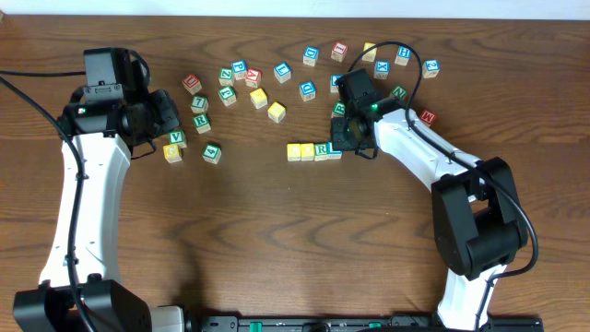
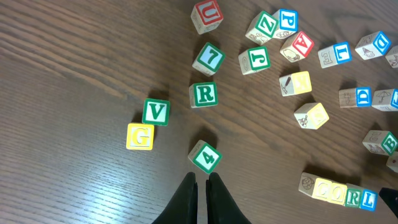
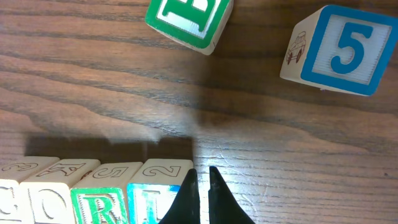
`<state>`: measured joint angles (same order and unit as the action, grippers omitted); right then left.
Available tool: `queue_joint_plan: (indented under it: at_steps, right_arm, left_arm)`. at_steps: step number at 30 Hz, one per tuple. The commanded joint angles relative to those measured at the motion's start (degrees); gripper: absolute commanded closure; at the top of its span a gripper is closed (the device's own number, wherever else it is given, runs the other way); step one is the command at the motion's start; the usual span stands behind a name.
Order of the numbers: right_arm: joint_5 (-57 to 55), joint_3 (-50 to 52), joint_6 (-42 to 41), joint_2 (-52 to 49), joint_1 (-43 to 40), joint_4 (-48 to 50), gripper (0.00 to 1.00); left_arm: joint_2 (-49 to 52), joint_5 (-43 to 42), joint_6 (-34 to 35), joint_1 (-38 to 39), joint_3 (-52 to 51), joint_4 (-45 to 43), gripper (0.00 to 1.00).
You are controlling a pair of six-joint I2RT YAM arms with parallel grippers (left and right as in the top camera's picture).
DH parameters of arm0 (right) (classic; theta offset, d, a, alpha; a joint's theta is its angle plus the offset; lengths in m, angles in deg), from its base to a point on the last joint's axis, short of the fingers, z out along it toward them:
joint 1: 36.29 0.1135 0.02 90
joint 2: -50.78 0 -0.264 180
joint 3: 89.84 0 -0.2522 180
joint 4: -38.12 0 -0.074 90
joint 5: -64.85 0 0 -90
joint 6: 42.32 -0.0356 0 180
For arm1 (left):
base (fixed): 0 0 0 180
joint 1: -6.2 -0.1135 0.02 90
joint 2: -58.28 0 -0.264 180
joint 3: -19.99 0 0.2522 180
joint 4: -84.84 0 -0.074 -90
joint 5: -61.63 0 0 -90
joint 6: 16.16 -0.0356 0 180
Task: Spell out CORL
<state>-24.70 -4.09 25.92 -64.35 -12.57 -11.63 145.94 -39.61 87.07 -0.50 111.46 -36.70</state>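
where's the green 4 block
In the overhead view the green 4 block sits left of centre, just right of the yellow G block and green V block.

Four CORL cubes (image 1: 313, 151) sit touching in one straight row.

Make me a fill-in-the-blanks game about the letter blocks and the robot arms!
1. The row of four small wooden letter cubes spells ____.
2. In that row, the green-edged wooden cube shows the letter ____.
3. The shut left end effector hovers by a green-edged wooden number cube showing ____.
4. In the right wrist view, beyond the shut right end effector, a blue-edged wooden cube shows the number ____.
Missing words: CORL, R, 4, 5.
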Motion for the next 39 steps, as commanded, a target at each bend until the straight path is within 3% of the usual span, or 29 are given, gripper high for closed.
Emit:
queue_joint_plan:
  at_steps: [1,31,39]
  right_arm:
    - [0.13,0.48,1.25,-1.42,0.00,0.39,0.98]
    - [3.82,0.31,4.90,-2.73,-0.02,1.90,0.99]
    - [1.42,-2.38,3.13,-2.73,-0.17,-2.03,0.98]
  left_arm:
    - [0.11,0.39,-0.81,0.02,-0.52,-0.13,0.93]
    - [0.11,0.42,-1.22,0.02,-0.52,-0.13,0.92]
    - [0.11,0.39,-1.20,0.02,-0.52,0.02,0.92]
